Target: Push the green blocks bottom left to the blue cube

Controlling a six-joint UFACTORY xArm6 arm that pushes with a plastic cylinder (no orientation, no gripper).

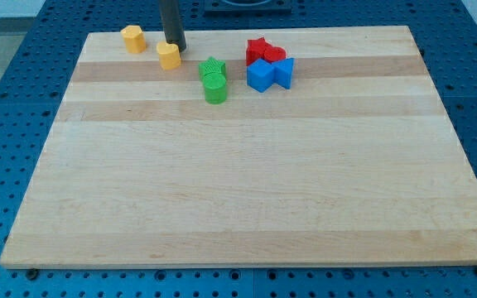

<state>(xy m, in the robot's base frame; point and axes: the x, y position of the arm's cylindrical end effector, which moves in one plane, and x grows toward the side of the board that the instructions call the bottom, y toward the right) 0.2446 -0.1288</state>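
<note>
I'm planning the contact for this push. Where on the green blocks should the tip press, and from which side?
My tip sits just behind the yellow block, to the view's left of the green blocks. They are standing star behind cylinder, so probably press the star's upper-right face, from the blue cube side.

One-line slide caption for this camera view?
My tip beside a yellow block, left of the green blocks and blue blocks.

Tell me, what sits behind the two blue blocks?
Two red blocks, one star-shaped, huddle touching behind the blue blocks. Their lower front sides are covered, so I cannot see them.
</note>
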